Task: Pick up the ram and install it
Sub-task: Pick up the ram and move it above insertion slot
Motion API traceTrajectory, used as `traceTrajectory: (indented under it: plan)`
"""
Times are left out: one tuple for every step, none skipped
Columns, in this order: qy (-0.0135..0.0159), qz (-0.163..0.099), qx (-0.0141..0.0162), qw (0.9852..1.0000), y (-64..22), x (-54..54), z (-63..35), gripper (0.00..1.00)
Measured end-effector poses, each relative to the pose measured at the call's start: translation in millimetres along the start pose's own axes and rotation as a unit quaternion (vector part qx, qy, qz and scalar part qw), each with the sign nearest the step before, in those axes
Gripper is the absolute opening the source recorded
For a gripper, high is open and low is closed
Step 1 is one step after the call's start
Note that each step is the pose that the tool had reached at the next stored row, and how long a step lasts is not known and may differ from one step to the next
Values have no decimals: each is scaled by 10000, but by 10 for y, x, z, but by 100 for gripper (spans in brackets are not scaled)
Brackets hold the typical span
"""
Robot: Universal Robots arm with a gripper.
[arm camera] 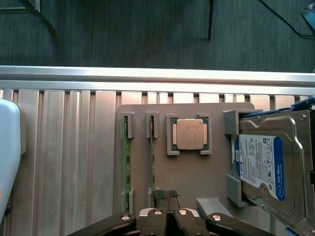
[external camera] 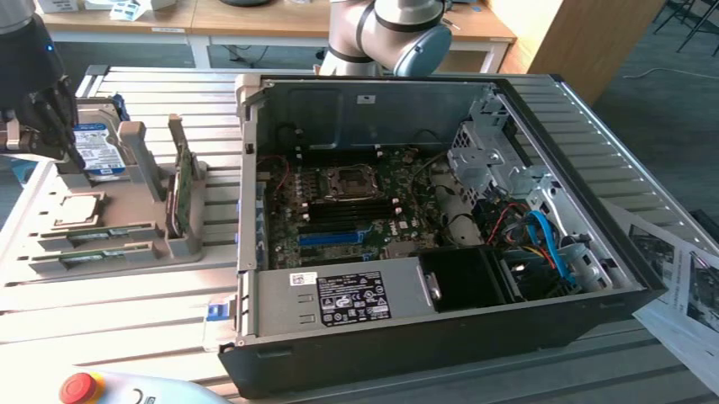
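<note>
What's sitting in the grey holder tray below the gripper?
A ram stick, a second ram stick, a processor, a hard drive and a tall green card. The shut gripper covers part of the tray.

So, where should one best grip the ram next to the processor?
Probably at mid-length, from above, pinching the two flat faces: the ram stands on edge in the grey tray, so only its top edge is free.

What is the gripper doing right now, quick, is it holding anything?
Gripper: fingers closed, holding nothing.
</note>
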State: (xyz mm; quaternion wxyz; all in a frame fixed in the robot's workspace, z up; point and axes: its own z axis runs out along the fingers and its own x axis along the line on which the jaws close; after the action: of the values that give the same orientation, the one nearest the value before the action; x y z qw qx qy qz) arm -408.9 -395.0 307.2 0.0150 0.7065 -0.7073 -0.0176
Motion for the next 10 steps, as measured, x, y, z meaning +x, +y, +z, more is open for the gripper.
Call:
traceTrajectory:
  plan:
    - [0, 0, 0, 10000, 0, 0, 0, 11]
    - [0, 0, -1, 10000, 0, 0, 0, 11]
    - [0, 0, 0, 10000, 0, 0, 0, 11]
    - [0, 0, 0, 10000, 0, 0, 0, 11]
    - [0, 0, 0, 10000, 0, 0, 1, 11]
    - [-1, 0, 1, 10000, -1, 4, 2, 11]
    - [-1, -1, 2, 10000, -1, 12, 3, 11]
    - [0, 0, 1, 10000, -1, 23, 1, 11]
    - [0, 0, 1, 10000, 0, 35, 1, 11]
    - [0, 0, 1, 10000, 0, 49, 1, 11]
